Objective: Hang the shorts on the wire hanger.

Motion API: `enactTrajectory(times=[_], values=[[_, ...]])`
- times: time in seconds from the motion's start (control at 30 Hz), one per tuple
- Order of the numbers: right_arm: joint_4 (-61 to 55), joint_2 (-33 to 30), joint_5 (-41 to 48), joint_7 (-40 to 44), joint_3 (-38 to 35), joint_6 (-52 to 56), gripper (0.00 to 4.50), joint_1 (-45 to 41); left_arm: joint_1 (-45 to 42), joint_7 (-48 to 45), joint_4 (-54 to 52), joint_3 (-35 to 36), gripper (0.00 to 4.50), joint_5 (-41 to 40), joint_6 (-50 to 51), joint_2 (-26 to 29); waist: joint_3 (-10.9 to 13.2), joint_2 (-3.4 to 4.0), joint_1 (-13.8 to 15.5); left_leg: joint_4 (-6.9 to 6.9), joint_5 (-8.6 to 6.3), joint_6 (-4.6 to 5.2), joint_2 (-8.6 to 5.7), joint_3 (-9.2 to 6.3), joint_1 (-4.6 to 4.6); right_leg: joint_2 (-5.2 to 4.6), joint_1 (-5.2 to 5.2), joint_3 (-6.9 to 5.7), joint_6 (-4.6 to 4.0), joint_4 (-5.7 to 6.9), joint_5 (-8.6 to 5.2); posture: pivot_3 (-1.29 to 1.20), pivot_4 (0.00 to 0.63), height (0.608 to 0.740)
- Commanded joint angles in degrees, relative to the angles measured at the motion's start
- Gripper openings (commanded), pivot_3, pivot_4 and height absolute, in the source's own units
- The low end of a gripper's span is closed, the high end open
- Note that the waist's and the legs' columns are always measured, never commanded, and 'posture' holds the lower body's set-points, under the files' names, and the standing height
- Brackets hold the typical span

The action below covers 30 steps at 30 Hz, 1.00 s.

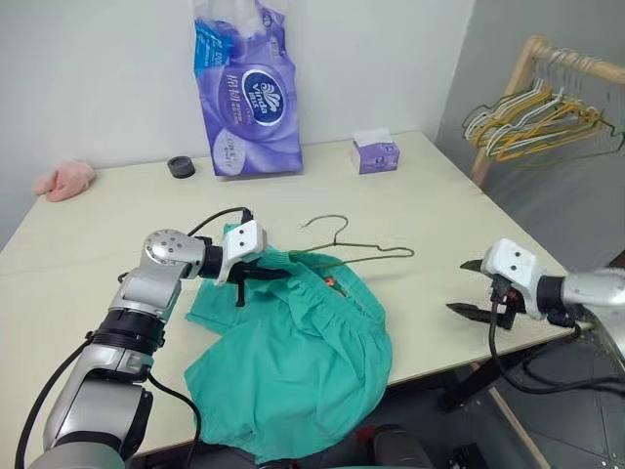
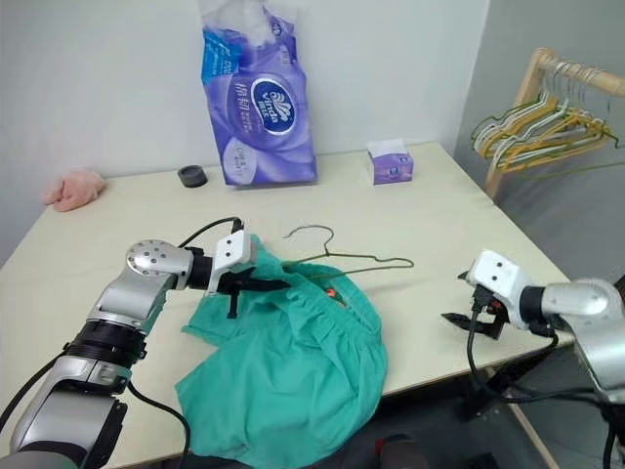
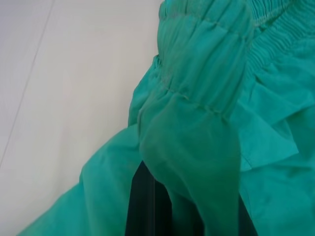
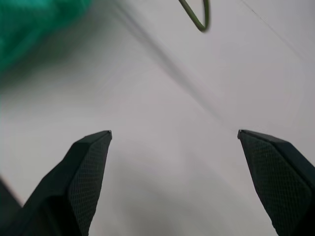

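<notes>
The teal-green shorts [image 1: 303, 362] lie crumpled on the table, their lower end hanging over the front edge. My left gripper [image 1: 273, 273] is shut on the gathered waistband [image 3: 206, 88] at the shorts' upper left. The olive wire hanger [image 1: 381, 251] lies flat just behind the shorts, hook [image 1: 332, 223] pointing away from me, its near side tucked under the waistband. Off to the right, my right gripper [image 1: 469, 288] hovers open near the table's right edge with nothing between its fingers [image 4: 83, 172]. One corner of the hanger [image 4: 197, 14] shows ahead of it.
At the back stand a purple tissue pack [image 1: 249, 93], a small tissue box [image 1: 376, 154] and a black tape roll [image 1: 181, 166]. A pink cloth [image 1: 63, 181] lies at the back left. A wooden rack with bunched hangers [image 1: 542, 112] stands beyond the table's right side.
</notes>
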Motion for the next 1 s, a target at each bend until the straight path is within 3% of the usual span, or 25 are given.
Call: enactTrajectory(times=[0.03,0.13,0.33,0.43,0.57,0.77,0.87,1.0], values=[[-10.8,3.7,8.1,-5.2,-2.0,11.2,4.43,2.8,-0.9,0.4,-1.5,2.6,0.0,-1.7,0.9,0.6,0.0,0.0,0.0,0.03,0.0,0.01,0.03,-0.01,0.0,0.04,0.0,-0.01,0.0,0.0,0.0,-0.23,0.0,0.74],[-14.2,10.8,9.9,-13.2,1.7,18.0,4.43,4.6,-1.5,0.3,-1.7,2.4,0.0,-1.7,1.4,0.4,-0.1,-0.08,0.1,0.12,-0.01,0.01,0.01,-0.06,-0.01,0.03,0.03,-0.03,0.0,0.0,0.0,-0.23,0.0,0.74],[-13.3,17.6,10.5,-22.0,6.4,25.3,4.43,3.4,-1.8,0.5,-2.6,2.1,0.0,-2.0,2.3,-0.1,-0.1,-0.1,0.3,0.2,-0.02,0.02,-0.04,-0.08,-0.04,0.01,0.03,-0.02,0.01,0.0,0.01,-0.22,0.0,0.74],[-12.8,22.5,15.7,-24.1,4.1,32.0,4.43,0.7,-1.7,0.4,-3.2,2.0,0.0,-1.9,2.3,0.0,-0.1,-0.1,0.2,0.21,-0.02,0.02,-0.04,-0.09,-0.03,0.01,0.03,-0.02,0.02,0.0,0.01,-0.21,0.0,0.74],[-13.2,24.5,20.6,-24.4,2.4,38.1,4.43,-1.3,-1.6,0.6,-3.5,2.3,0.0,-1.9,2.6,0.2,-0.1,-0.09,0.2,0.2,-0.03,0.03,-0.04,-0.11,-0.03,0.01,0.02,-0.02,0.01,0.02,0.01,-0.21,0.0,0.74],[-8.3,27.0,17.8,-30.1,8.6,38.9,4.43,-4.2,-1.3,1.1,-4.3,2.5,0.0,-2.0,2.8,0.3,-0.1,-0.13,0.2,0.23,-0.04,0.06,-0.04,-0.12,-0.02,0.02,0.02,-0.02,0.02,0.04,0.01,-0.19,0.0,0.74],[-6.2,27.3,15.9,-32.2,10.3,37.3,3.83,-5.4,-1.1,1.3,-4.8,2.7,0.0,-2.2,3.1,0.4,-0.1,-0.1,0.2,0.22,-0.04,0.06,-0.03,-0.12,-0.03,0.05,-0.04,-0.01,0.01,0.09,0.01,-0.19,0.0,0.74],[-5.5,23.5,13.1,-31.7,14.6,33.4,2.42,-5.3,-0.7,1.5,-5.1,3.0,0.0,-2.3,3.2,0.7,-0.1,-0.1,0.4,0.24,-0.05,0.06,-0.08,-0.11,-0.06,0.01,-0.04,0.0,0.01,0.06,0.01,-0.18,0.0,0.74]])
